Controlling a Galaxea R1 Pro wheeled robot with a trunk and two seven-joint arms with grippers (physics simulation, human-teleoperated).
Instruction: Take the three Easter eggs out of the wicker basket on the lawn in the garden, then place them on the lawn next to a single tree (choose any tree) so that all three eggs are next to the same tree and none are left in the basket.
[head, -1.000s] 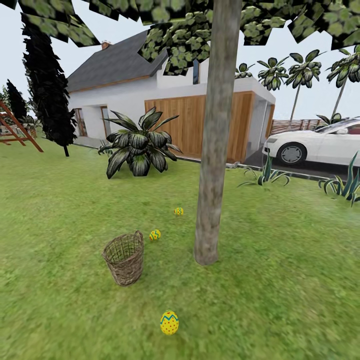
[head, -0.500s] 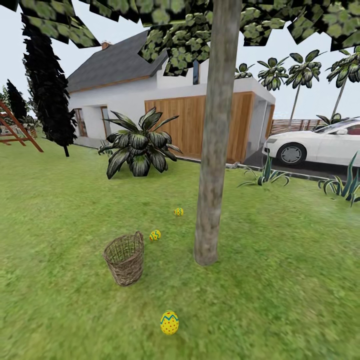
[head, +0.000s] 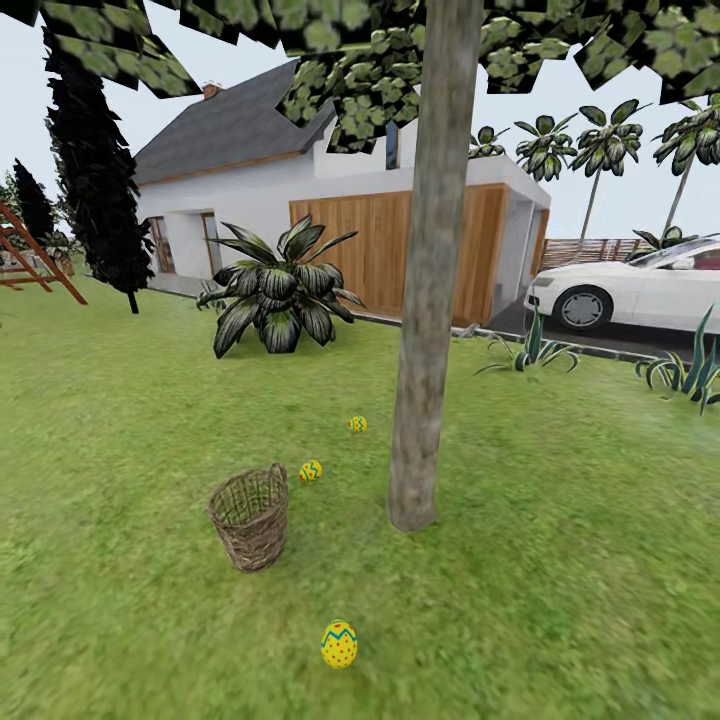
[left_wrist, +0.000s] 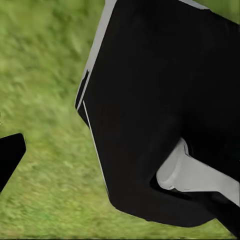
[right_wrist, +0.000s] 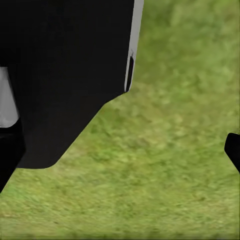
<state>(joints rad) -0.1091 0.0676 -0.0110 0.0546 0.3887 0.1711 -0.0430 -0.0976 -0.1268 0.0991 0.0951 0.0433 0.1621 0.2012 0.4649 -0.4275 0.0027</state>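
Around the tree (head: 425, 400) we see three eggs (head: 339, 644) on the lawn (head: 560, 560), the basket (head: 249, 520) just beside looking empty, so we judge the task unfinished; grippers' opening cannot be told.

The wicker basket (head: 249, 520) stands upright on the lawn (head: 560, 520), near the tree (head: 428, 300). Three yellow painted eggs lie on the grass: one (head: 339, 644) nearest, another (head: 310, 470) just behind the basket, a third (head: 357, 423) farther back.
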